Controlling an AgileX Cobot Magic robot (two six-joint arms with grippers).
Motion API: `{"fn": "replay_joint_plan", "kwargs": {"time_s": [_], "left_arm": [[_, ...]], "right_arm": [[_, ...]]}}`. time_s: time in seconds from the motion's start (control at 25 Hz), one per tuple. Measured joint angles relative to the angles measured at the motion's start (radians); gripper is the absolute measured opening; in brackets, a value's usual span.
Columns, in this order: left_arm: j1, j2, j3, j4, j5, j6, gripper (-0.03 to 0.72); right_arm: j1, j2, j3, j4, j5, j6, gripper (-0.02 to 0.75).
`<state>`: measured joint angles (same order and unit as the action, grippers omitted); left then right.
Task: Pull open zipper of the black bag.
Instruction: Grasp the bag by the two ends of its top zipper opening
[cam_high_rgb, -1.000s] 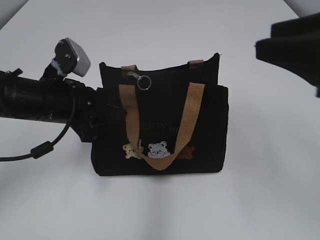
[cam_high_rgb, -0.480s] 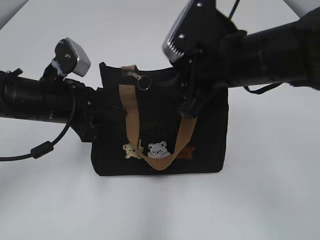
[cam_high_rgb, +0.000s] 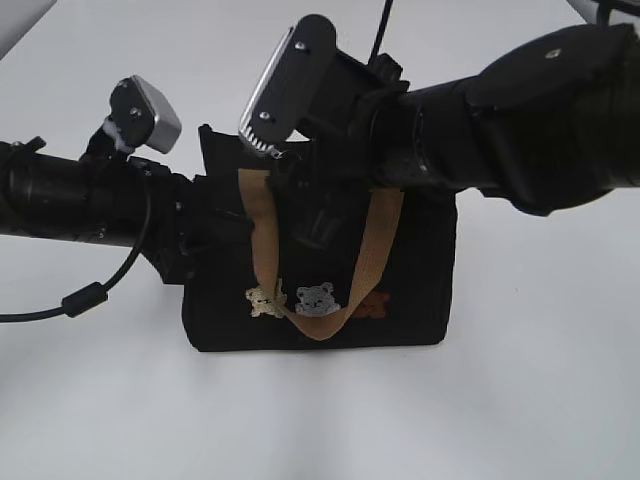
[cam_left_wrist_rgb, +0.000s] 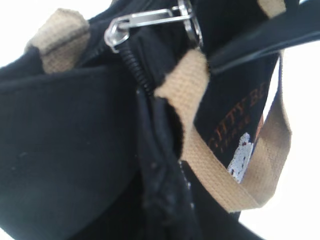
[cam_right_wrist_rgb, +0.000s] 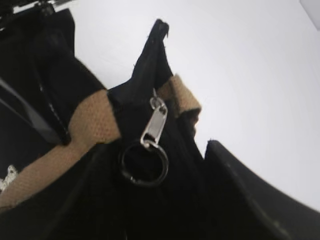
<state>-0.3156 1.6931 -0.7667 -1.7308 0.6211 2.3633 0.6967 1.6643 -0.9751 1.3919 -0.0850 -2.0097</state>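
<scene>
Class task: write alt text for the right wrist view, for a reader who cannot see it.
A silver zipper pull with a round ring hangs on the black bag, close to the camera. A tan strap crosses behind it, above a white table.

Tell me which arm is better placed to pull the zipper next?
The right. Its gripper hangs over the zipper pull and ring, jaws apart. The left gripper is pressed against the end of the black bag, seemingly steadying it.

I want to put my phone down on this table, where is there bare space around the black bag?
The white table is bare in front of the black bag, to its right below the right arm, and behind it at top centre. It is crowded at the bag's left end and top, where both arms meet.
</scene>
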Motion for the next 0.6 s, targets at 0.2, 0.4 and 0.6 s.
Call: {"fn": "replay_joint_plan", "kwargs": {"time_s": [0.2, 0.4, 0.6], "left_arm": [[0.0, 0.0, -0.001, 0.0, 0.0, 0.0, 0.069], [0.0, 0.0, -0.001, -0.001, -0.001, 0.0, 0.069], [0.0, 0.0, -0.001, -0.002, -0.004, 0.0, 0.069]], "right_arm": [[0.002, 0.02, -0.025, 0.001, -0.005, 0.0, 0.446], [0.003, 0.022, -0.025, 0.003, -0.007, -0.001, 0.23], [0.003, 0.017, -0.026, 0.012, -0.016, -0.001, 0.018]]}}
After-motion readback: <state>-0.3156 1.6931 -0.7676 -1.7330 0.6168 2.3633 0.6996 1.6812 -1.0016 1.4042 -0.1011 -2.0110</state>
